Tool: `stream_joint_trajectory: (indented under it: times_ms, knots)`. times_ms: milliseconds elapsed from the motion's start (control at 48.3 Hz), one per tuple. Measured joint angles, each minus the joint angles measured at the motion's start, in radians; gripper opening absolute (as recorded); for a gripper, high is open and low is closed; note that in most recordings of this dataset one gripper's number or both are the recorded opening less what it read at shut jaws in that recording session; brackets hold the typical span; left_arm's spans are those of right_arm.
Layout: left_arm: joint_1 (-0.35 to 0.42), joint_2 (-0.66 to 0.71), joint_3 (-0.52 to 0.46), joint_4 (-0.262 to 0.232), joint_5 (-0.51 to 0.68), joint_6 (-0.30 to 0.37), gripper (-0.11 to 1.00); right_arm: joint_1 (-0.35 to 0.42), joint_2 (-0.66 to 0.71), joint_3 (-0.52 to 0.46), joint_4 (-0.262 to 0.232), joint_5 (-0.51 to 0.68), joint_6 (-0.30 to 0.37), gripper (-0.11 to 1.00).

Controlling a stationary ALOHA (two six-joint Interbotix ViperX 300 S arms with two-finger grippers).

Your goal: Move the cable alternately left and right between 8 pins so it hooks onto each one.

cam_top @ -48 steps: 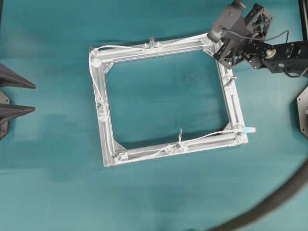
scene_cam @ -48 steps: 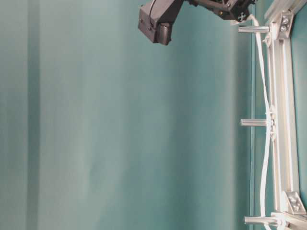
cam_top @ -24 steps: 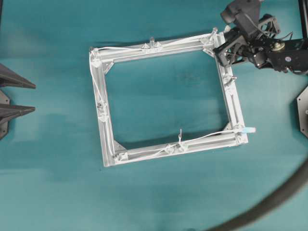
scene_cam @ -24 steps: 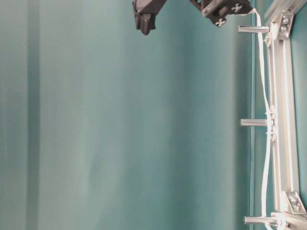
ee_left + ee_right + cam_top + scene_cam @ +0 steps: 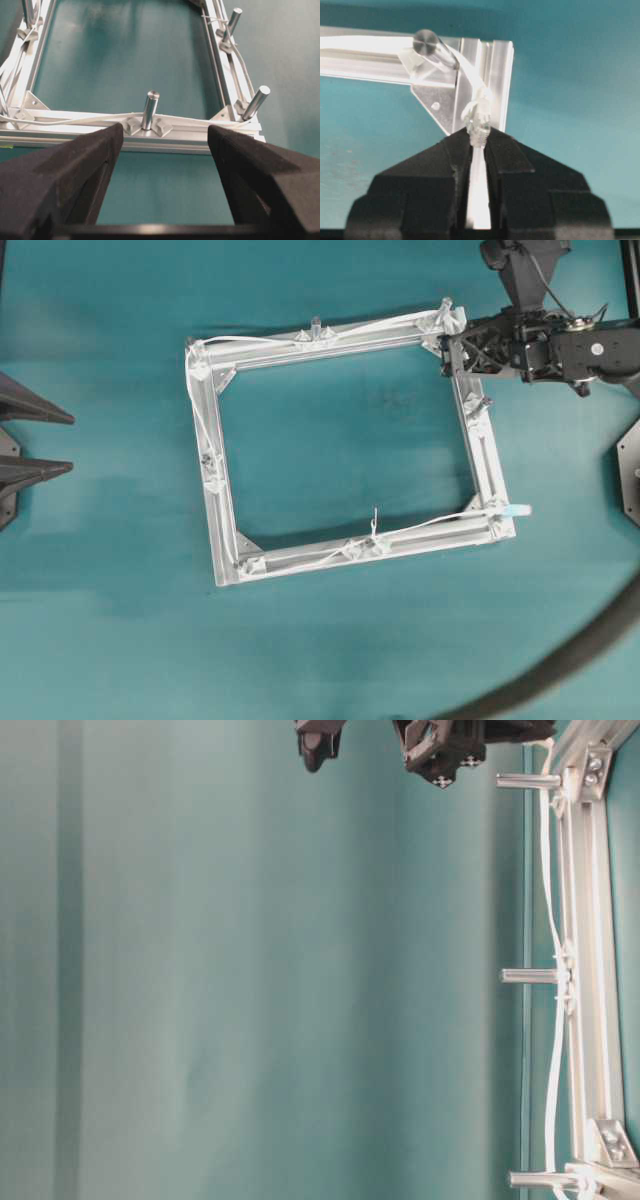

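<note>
At frame's (image 5: pixel 340 335) far right corner, my right gripper (image 5: pixel 452 340) pinches cable's (image 5: pixel 300 562) plug end beside corner pin (image 5: pixel 434 47); left gripper (image 5: pixel 162 165) spread, idle. Cable threads most of 8 pins; right-side pin (image 5: pixel 478 402) looks bare.

Even, fairly bright light; the aluminium frame (image 5: pixel 340 335) throws a soft shadow toward the far side. Right wrist view is fairly sharp, its cable glaring white; overhead stays sharp

The right arm (image 5: pixel 560 345) was matte black, skeletal near its pincer (thin grey wires looped behind), with foam-dark tapered fingers (image 5: pixel 525 195).
</note>
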Motion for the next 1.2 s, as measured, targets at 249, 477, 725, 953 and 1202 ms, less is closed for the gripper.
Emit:
stream_joint_trajectory:
  times_ms: [249, 477, 725, 953, 1202]
  knots:
    - [0.000, 0.000, 0.000, 0.000, 0.000, 0.000, 0.78, -0.011, -0.011, 0.000, 0.043, -0.041, 0.137, 0.06]
    - [0.000, 0.000, 0.000, 0.000, 0.000, 0.000, 0.78, -0.011, -0.012, 0.000, 0.043, -0.084, 0.147, 0.06]
    - [0.000, 0.000, 0.000, -0.002, 0.000, 0.000, 0.78, -0.012, -0.012, 0.025, 0.043, -0.104, 0.141, 0.06]
    - [0.000, 0.000, 0.000, 0.000, 0.000, 0.000, 0.78, -0.012, -0.012, 0.074, 0.044, -0.204, 0.133, 0.06]
    - [0.000, 0.002, 0.000, 0.000, 0.000, 0.000, 0.78, -0.014, -0.012, 0.086, 0.044, -0.273, 0.133, 0.07]
